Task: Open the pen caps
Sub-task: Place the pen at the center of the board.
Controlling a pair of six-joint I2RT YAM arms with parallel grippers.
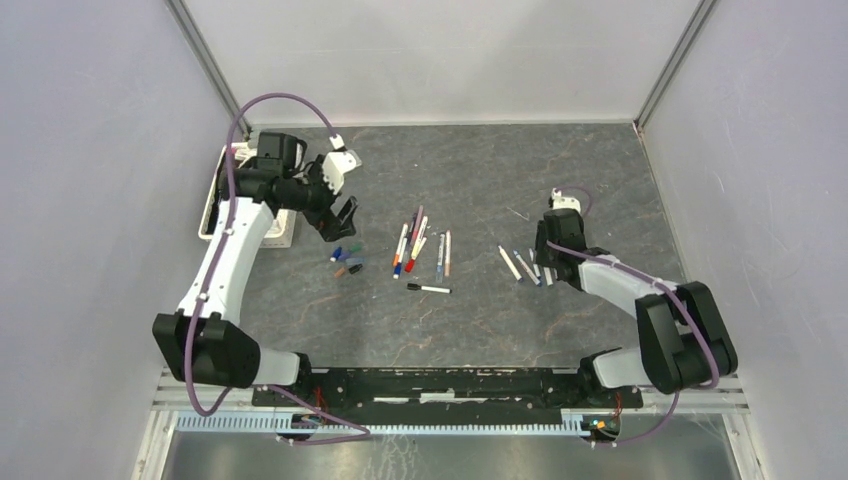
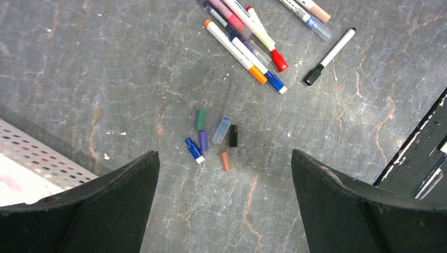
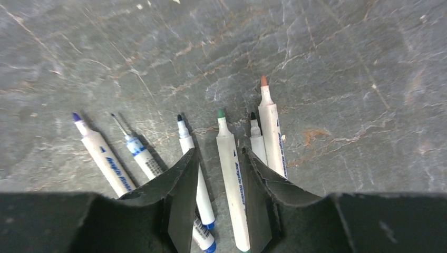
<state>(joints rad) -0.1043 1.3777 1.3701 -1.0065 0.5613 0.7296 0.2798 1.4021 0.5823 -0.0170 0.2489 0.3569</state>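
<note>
Several loose pen caps, green, pale blue, black, purple, blue and orange, lie in a small cluster on the table. My left gripper hovers high above them, wide open and empty. Capped pens lie in a heap, with a black-capped pen beside it. Uncapped white pens lie in a row at the right. My right gripper is low over that row, open. A green-tipped pen lies on the table between its fingers, with a gap on the left side.
A white perforated tray stands at the far left, its corner showing by my left finger. Other uncapped pens, purple-tipped and orange-tipped, flank the right gripper. Grey walls enclose the table.
</note>
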